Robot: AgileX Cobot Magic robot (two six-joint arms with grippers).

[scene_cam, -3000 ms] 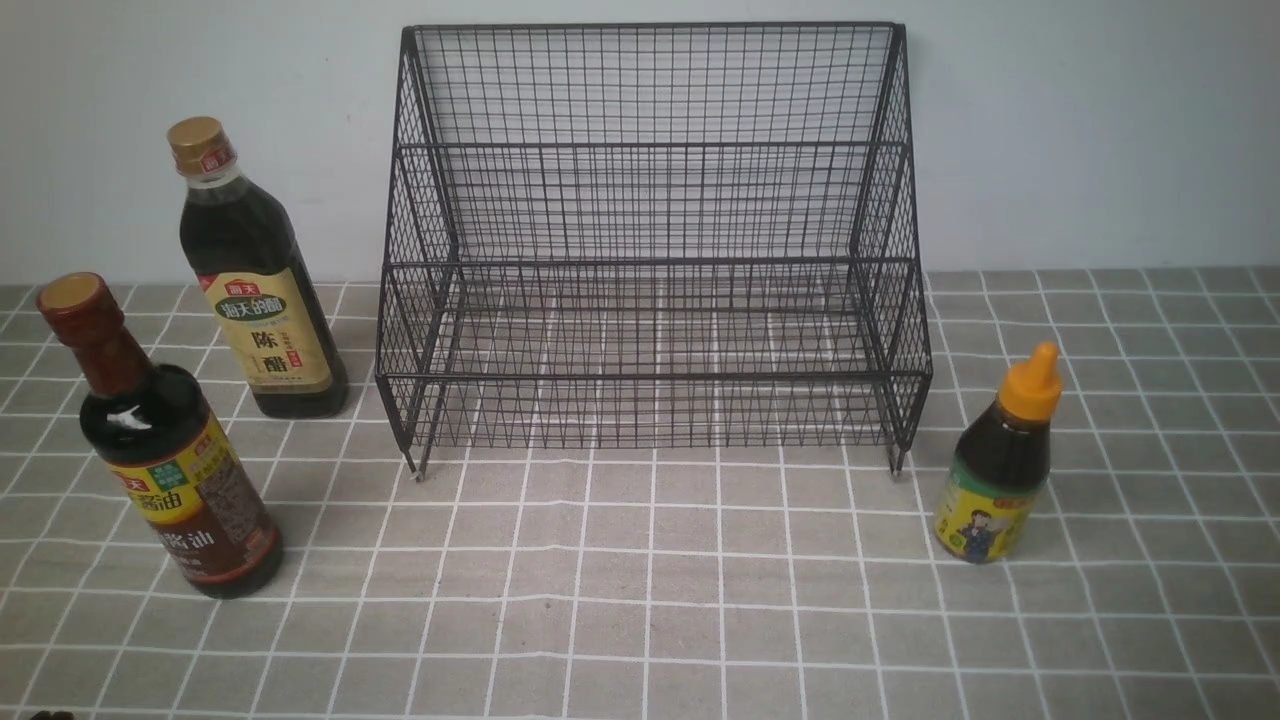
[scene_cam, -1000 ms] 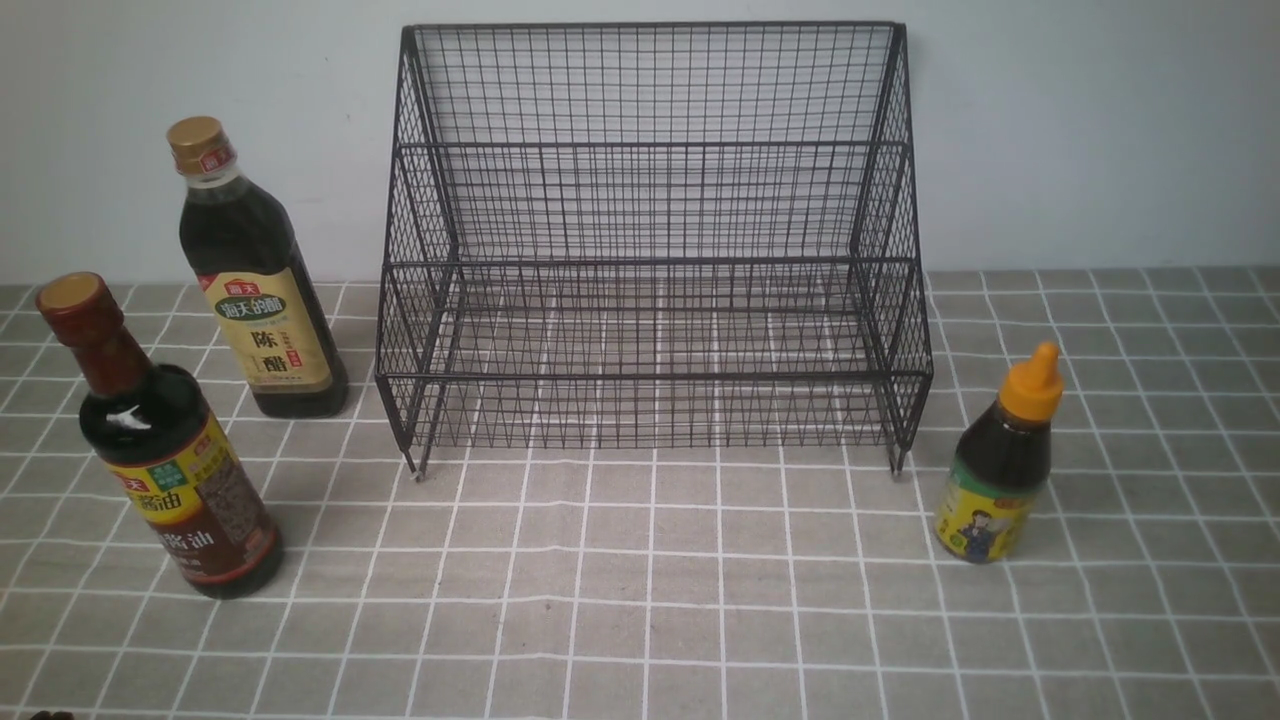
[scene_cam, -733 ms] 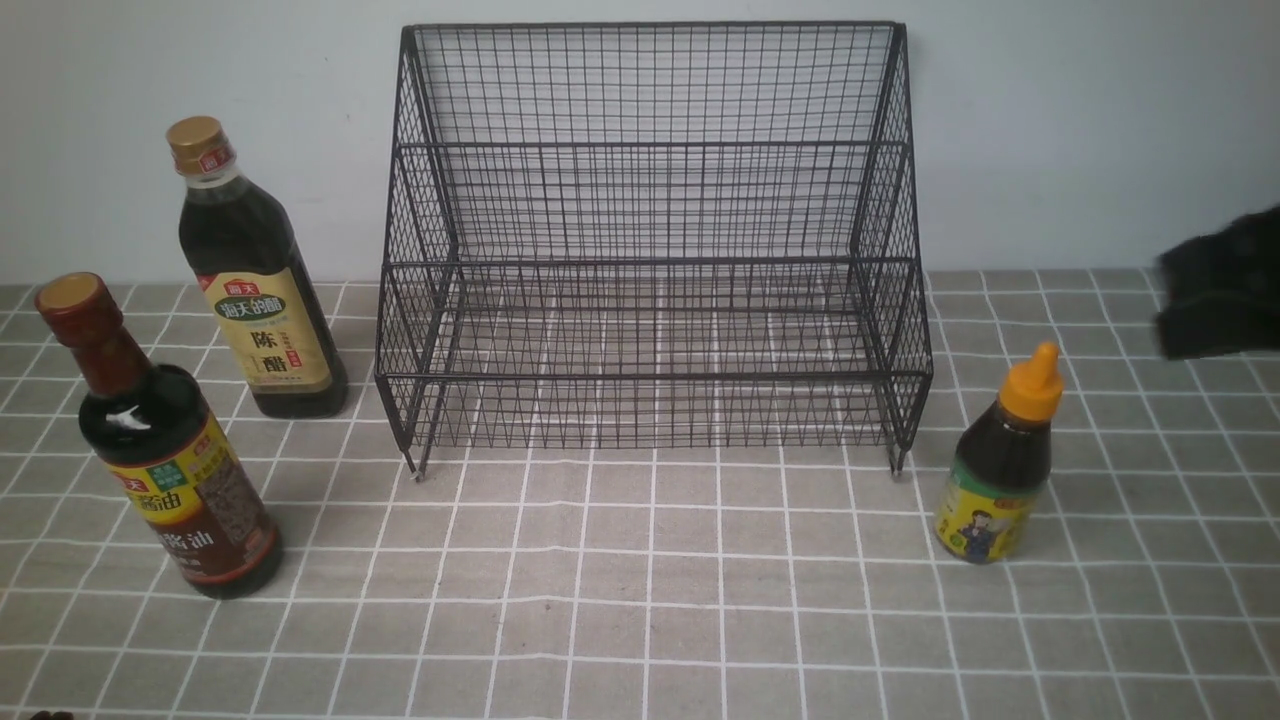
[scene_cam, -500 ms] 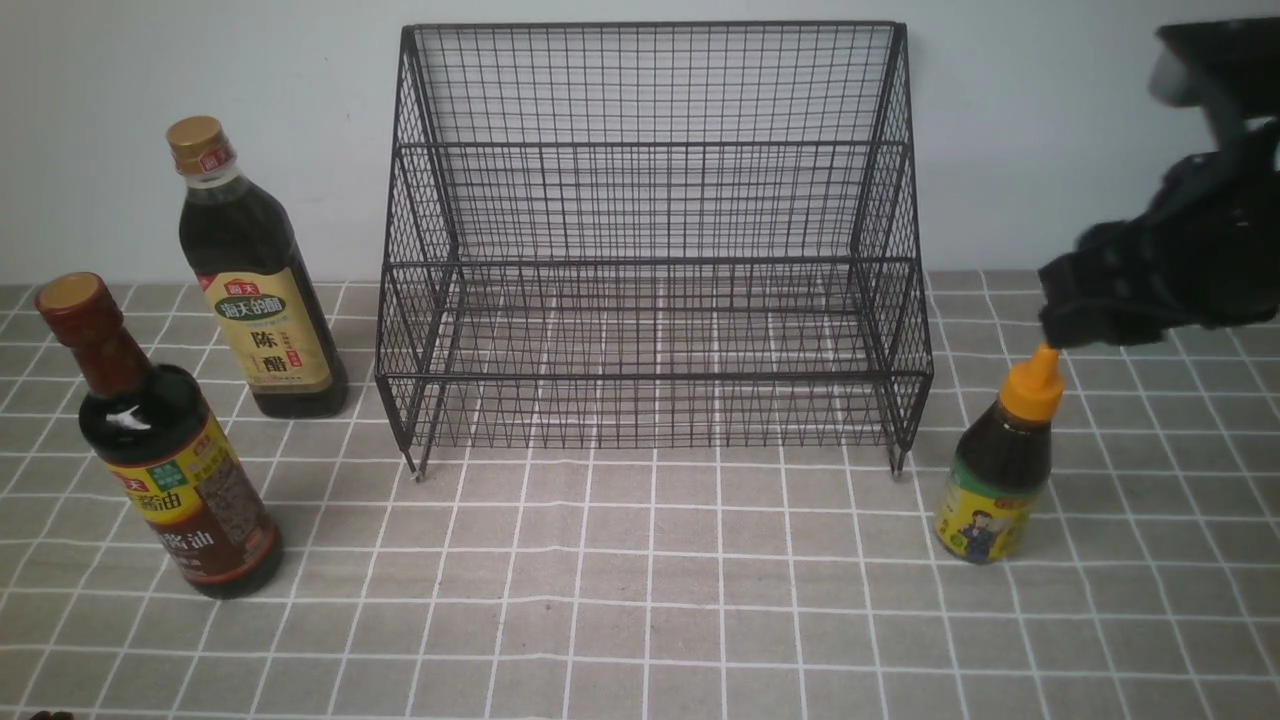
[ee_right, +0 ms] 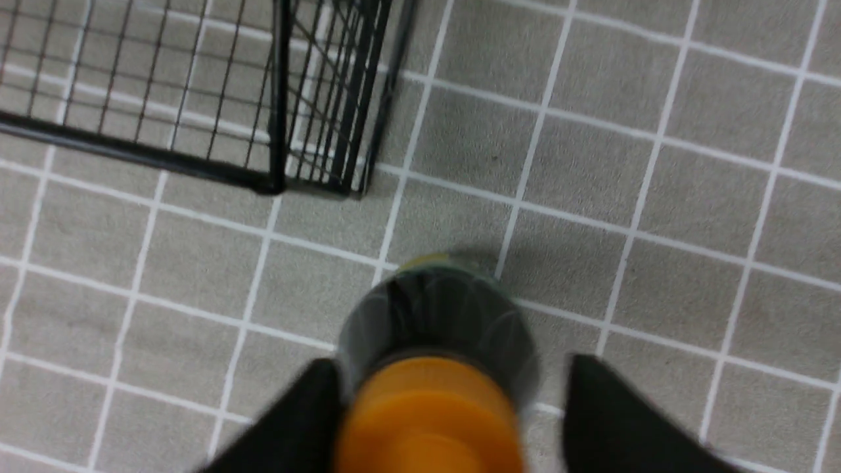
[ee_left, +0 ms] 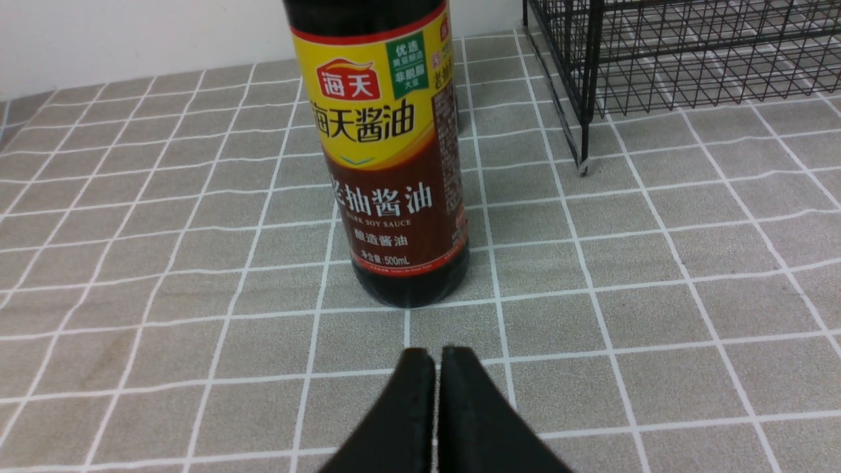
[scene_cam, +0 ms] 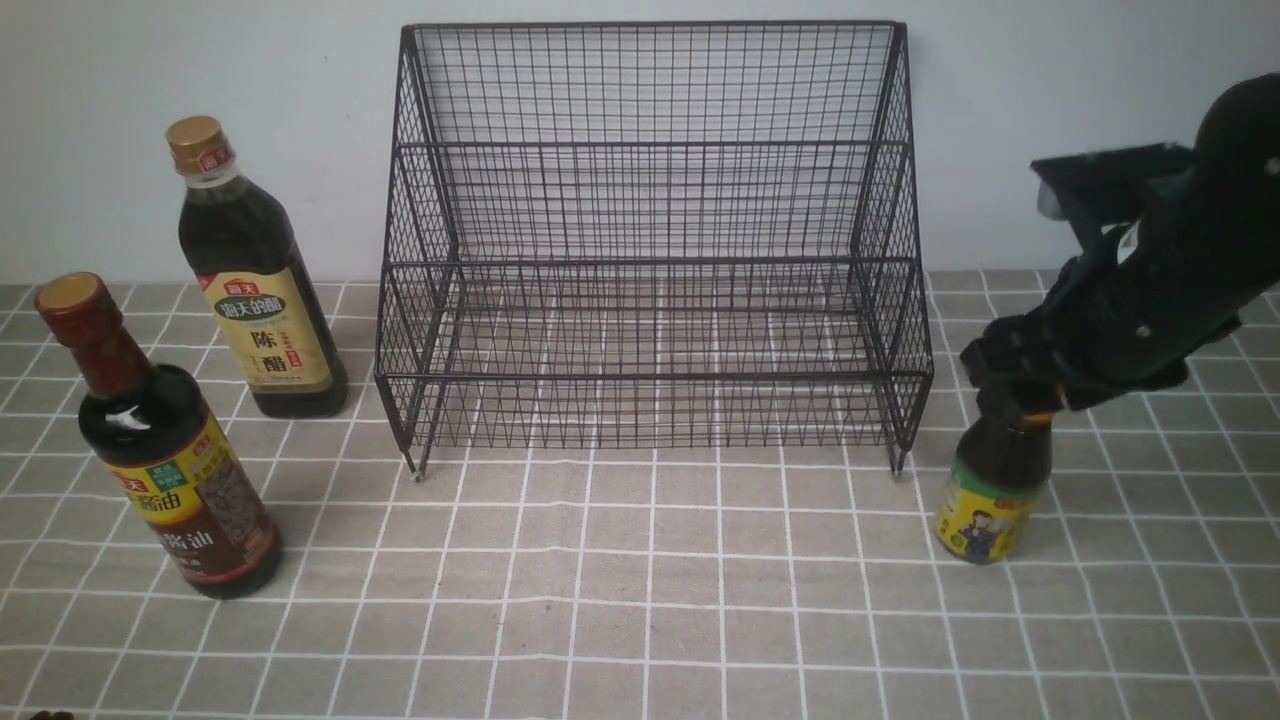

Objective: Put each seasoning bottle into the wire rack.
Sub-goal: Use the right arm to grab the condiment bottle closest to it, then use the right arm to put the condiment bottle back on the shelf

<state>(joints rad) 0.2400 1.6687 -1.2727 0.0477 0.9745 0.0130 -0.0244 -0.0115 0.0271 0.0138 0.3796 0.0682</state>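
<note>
The small bottle [scene_cam: 992,495] with the orange nozzle cap stands right of the black wire rack [scene_cam: 650,250]. My right gripper [scene_cam: 1012,395] is down over its cap, which it hides in the front view. In the right wrist view the open gripper [ee_right: 453,368] straddles the cap of the bottle [ee_right: 437,315], with a gap on one side. The tall bottle with brown-red neck [scene_cam: 170,470] and the gold-capped one [scene_cam: 255,300] stand left of the rack. My left gripper [ee_left: 437,355] is shut and empty, just short of the brown-red bottle [ee_left: 394,164].
The rack stands against the pale back wall, its tiers empty; its foot and corner show in the left wrist view [ee_left: 581,164] and the right wrist view [ee_right: 276,98]. A grey checked cloth [scene_cam: 650,600] covers the table.
My right arm came in from the right and dropped onto the small bottle's cap. The bottles, the rack and the left gripper have not moved.
</note>
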